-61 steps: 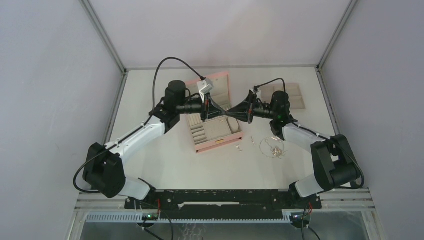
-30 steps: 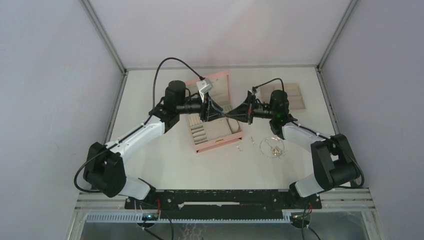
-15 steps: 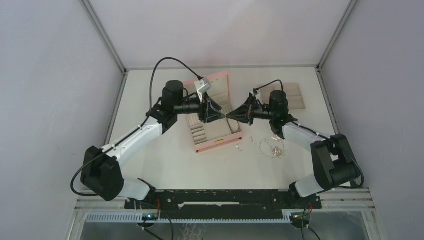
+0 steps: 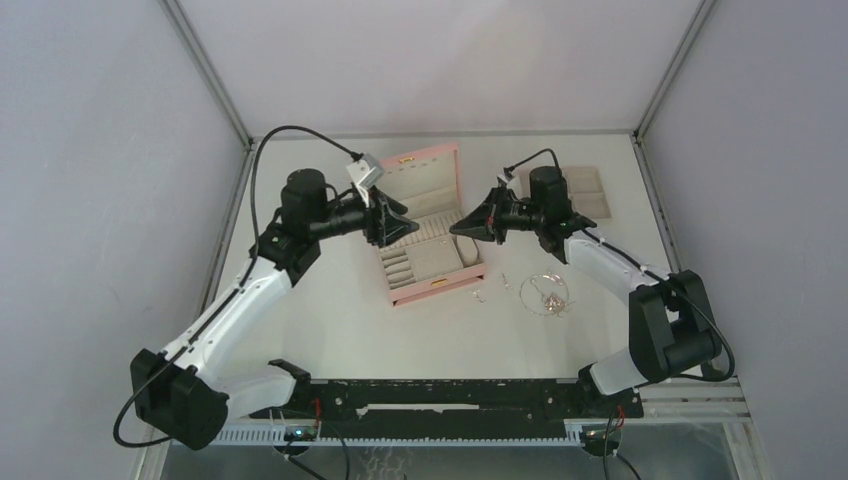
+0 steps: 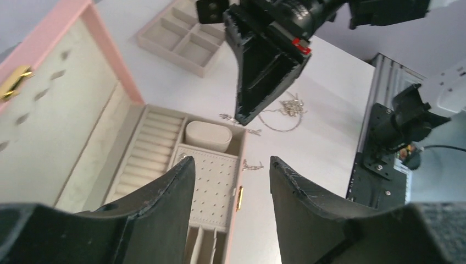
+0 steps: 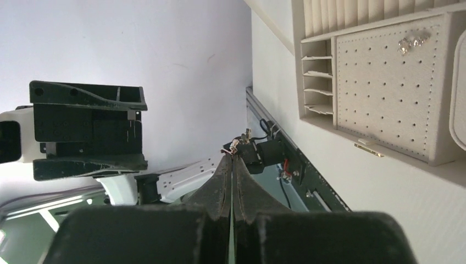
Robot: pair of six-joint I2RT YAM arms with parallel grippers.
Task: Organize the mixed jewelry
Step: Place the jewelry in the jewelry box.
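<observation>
Currently most of the mixed jewelry [image 5: 287,107] lies on the white table [image 4: 330,310], just right of the pink box [image 4: 437,285]. The chain necklace [image 4: 545,293] rests in a loose loop with small pieces bunched on it. A few loose bits [image 5: 251,165] lie between that loop and the box front.

One silver piece [image 6: 240,138] is off the table, pinched at the very tip of my right gripper [image 6: 232,159]. Its fingers are pressed together on the piece, and in the top view it hangs over the right side of the box.

The box stands open with its lid [image 4: 425,170] leaning back. In it I see a stud pair [image 6: 412,43] pinned near a corner of the perforated panel [image 6: 384,82]. The ring rolls [image 5: 148,148] and a small cushion [image 5: 207,136] sit beside that panel.

My left gripper [image 5: 231,160] hovers over the box's left side with its fingers spread apart, facing the right one.

Further right, near the back edge of the table, sits the flat beige tray [image 4: 590,193]. Its compartments are empty.
</observation>
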